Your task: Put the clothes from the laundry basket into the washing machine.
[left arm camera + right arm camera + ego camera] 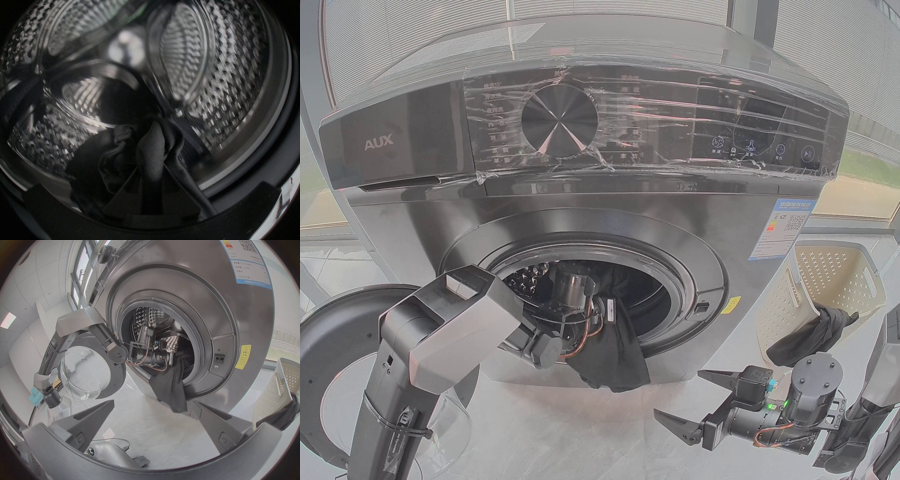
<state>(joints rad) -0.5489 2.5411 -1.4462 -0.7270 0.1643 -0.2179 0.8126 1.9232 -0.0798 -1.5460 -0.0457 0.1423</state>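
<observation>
— Left gripper [151, 175], deep inside the washing machine [625, 212]: what has it got?
— Its dark wedge-shaped fingers [125, 193] are pinched tight on a black garment [150, 147], matte and finely woven, bunched into soft folds in front of the dimpled, shiny steel drum [225, 78]. A tail of the cloth spills over the rubber door seal [265, 175] at 6 o'clock of the opening and hangs limp down the brushed grey front.
— And the right gripper [678, 394]?
— Spread wide and empty, its pointed black fingers [719, 378] over the pale floor [581, 431] at 5 o'clock of the opening, apart from the machine.
— Where is the rest of the wash?
— At 3 o'clock of the machine stands the laundry basket [844, 275], tilted, made of cream plastic pierced with small holes. A second black garment [809, 337] droops over its rim. The round glass door [337, 350] hangs open at 8 o'clock.
</observation>
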